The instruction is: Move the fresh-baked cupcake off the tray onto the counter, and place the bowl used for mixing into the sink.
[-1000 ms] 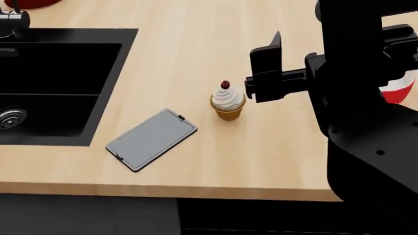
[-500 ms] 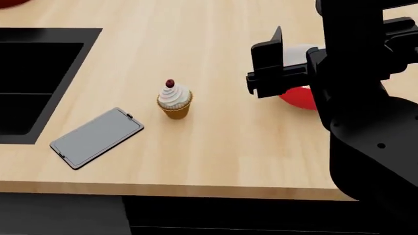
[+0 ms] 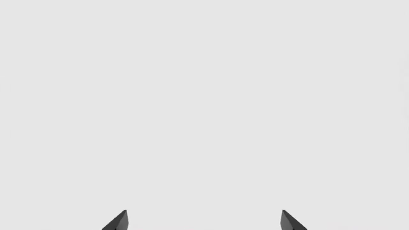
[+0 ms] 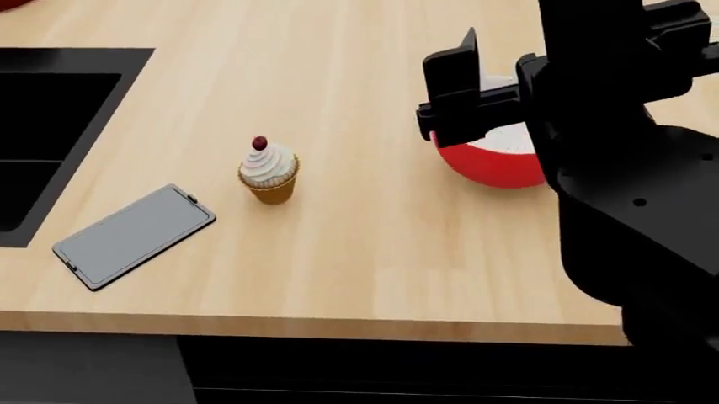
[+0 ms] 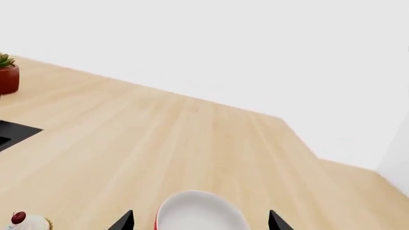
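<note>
The cupcake [image 4: 268, 172] stands upright on the wooden counter [image 4: 359, 252], just right of the flat dark-grey tray [image 4: 135, 236] and off it. The red bowl [image 4: 494, 160], white inside, sits on the counter to the right, partly hidden by my right arm. My right gripper [image 4: 455, 97] hovers above the bowl's near-left side, open and empty. In the right wrist view its fingertips [image 5: 124, 221] stand wide either side of the bowl [image 5: 198, 213], with the cupcake [image 5: 26, 223] at the edge. My left gripper [image 3: 204, 221] is open and faces a blank pale background. The black sink [image 4: 45, 143] lies at far left.
A red plant pot with a succulent [image 5: 7, 74] stands at the counter's far end beyond the sink corner [image 5: 13, 132]. A white wall runs along the back of the counter. The counter's front edge [image 4: 337, 324] is close below the tray.
The head view has swung right: the sink, tray and cupcake slid left in view and the bowl came into fuller view under my right gripper, which stays open.
</note>
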Robot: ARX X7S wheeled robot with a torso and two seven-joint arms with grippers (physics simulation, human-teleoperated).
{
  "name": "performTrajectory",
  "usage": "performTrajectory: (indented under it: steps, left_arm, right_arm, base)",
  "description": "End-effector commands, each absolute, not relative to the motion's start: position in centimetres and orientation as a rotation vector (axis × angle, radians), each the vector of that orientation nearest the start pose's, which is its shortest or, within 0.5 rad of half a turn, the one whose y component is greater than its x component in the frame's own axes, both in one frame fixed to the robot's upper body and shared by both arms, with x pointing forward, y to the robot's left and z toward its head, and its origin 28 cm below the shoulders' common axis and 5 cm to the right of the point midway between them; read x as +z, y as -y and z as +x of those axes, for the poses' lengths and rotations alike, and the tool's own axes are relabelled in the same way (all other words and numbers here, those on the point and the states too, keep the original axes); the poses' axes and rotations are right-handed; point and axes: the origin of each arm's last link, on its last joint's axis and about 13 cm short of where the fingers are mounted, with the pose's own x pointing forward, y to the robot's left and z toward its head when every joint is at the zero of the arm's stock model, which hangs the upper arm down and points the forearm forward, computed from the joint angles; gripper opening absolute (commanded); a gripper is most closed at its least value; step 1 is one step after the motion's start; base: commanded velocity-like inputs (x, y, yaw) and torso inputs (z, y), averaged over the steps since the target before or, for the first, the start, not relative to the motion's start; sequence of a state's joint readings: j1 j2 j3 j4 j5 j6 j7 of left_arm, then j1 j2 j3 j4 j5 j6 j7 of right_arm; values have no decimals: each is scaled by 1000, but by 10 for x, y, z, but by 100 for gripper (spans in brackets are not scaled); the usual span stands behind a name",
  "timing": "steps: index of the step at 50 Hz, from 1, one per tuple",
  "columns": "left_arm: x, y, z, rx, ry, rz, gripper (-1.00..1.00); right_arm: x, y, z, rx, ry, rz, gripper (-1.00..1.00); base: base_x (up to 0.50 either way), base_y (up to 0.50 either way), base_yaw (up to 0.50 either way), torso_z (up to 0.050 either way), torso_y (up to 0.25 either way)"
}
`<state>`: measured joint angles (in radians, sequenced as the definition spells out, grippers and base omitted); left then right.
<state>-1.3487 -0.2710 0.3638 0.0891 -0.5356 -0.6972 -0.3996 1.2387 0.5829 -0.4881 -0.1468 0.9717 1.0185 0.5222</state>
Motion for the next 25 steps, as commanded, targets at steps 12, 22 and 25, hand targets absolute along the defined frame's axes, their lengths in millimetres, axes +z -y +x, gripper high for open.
performTrajectory:
  steps: [12,22,25]
  left_arm:
    - [440,-173,376,-78,608,94,100]
    - [451,-174,397,-72,595,115,100]
    - [449,-175,405,-54,586,131,100]
  right_arm:
    - [337,134,355,48,15,-274,100]
    - [343,138,370,55,1,-255,100]
    - [345,138,378,56,-7,-256,100]
  base:
    - [0,0,0,0,0]
    - [0,0,0,0,0]
    - [0,0,0,0,0]
